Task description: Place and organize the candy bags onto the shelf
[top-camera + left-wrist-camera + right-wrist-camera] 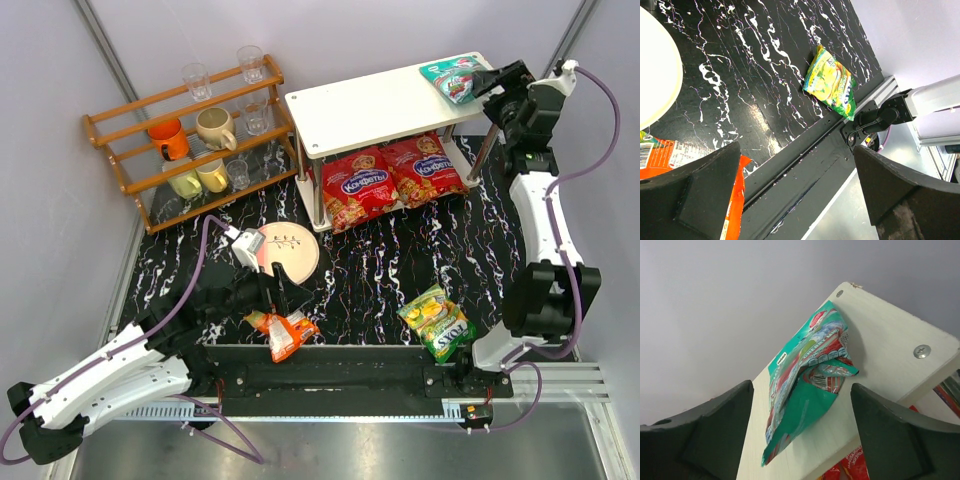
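Light, floppy, slippery stuff. The crinkly teal plastic candy bag (805, 385) lies crumpled on a top corner of the white two-tier shelf (380, 105), with my right gripper (492, 80) spread wide just beside it, pinching nothing. My left gripper (796, 147) gapes empty above the small orange packet (285, 332). I'd pinch a sealed edge. The glossy black marbled desk (380, 260) is cramped.
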Motion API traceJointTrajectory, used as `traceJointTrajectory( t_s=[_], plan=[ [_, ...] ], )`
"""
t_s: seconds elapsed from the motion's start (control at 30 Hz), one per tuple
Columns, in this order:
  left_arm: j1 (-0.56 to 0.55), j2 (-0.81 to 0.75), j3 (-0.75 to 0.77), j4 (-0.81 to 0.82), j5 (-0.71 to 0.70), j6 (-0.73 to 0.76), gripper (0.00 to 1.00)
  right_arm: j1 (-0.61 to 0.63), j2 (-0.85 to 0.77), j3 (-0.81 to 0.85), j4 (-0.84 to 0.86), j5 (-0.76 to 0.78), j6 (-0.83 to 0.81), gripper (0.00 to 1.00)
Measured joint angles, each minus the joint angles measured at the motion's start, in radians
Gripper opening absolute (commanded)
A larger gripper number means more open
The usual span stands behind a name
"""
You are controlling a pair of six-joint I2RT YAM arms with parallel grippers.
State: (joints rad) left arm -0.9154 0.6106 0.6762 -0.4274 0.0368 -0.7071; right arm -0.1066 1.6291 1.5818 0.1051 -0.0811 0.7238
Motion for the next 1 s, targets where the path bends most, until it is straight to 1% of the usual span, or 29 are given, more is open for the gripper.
traceJointTrajectory(
  t_s=[0.07, 0.17, 0.23, 0.27, 0.3, 0.4, 0.47, 0.53, 0.7, 0.77, 0.83, 0.93, 0.97, 1.0],
  plan=[
    [0.000, -0.001, 0.000, 0.000, 0.000, 0.000, 0.99, 0.000, -0.035, -0.019, -0.005, 0.015, -0.019, 0.92],
    [0.000, -0.003, 0.000, 0.000, 0.000, 0.000, 0.99, 0.000, -0.130, -0.073, -0.024, 0.029, -0.043, 0.92],
    [0.000, -0.008, 0.000, -0.001, 0.000, 0.000, 0.99, 0.000, -0.229, -0.137, -0.064, 0.039, -0.047, 0.90],
    [0.000, -0.013, 0.000, -0.002, 0.000, 0.000, 0.99, 0.000, -0.303, -0.185, -0.102, 0.037, -0.043, 0.90],
    [0.000, -0.015, 0.000, -0.003, -0.001, 0.000, 0.99, 0.000, -0.334, -0.204, -0.122, 0.037, -0.040, 0.90],
    [0.000, -0.023, 0.000, -0.009, -0.007, 0.000, 0.99, 0.032, -0.546, -0.379, -0.231, 0.040, -0.014, 0.90],
    [0.000, -0.026, 0.000, -0.014, -0.008, 0.000, 0.99, 0.071, -0.657, -0.499, -0.332, 0.038, 0.000, 0.90],
    [0.000, -0.026, 0.000, -0.016, -0.007, 0.000, 0.99, 0.098, -0.734, -0.617, -0.424, 0.029, 0.017, 0.91],
    [0.000, -0.026, -0.006, -0.016, -0.007, 0.000, 0.99, 0.106, -0.766, -0.868, -0.623, 0.008, 0.048, 0.92],
    [0.000, -0.026, -0.026, -0.005, -0.006, -0.001, 0.99, 0.118, -0.767, -0.922, -0.695, 0.001, 0.051, 0.92],
    [0.000, -0.021, -0.056, 0.013, -0.002, -0.006, 0.99, 0.129, -0.768, -0.943, -0.756, -0.011, 0.051, 0.91],
    [0.000, 0.004, -0.107, 0.048, 0.013, -0.021, 0.99, 0.134, -0.776, -0.945, -0.805, -0.014, 0.051, 0.91],
    [0.000, 0.018, -0.123, 0.060, 0.021, -0.028, 0.99, 0.135, -0.780, -0.946, -0.817, -0.014, 0.051, 0.99],
    [0.000, 0.029, -0.131, 0.068, 0.025, -0.032, 0.99, 0.135, -0.782, -0.947, -0.830, -0.014, 0.051, 1.00]
  ],
)
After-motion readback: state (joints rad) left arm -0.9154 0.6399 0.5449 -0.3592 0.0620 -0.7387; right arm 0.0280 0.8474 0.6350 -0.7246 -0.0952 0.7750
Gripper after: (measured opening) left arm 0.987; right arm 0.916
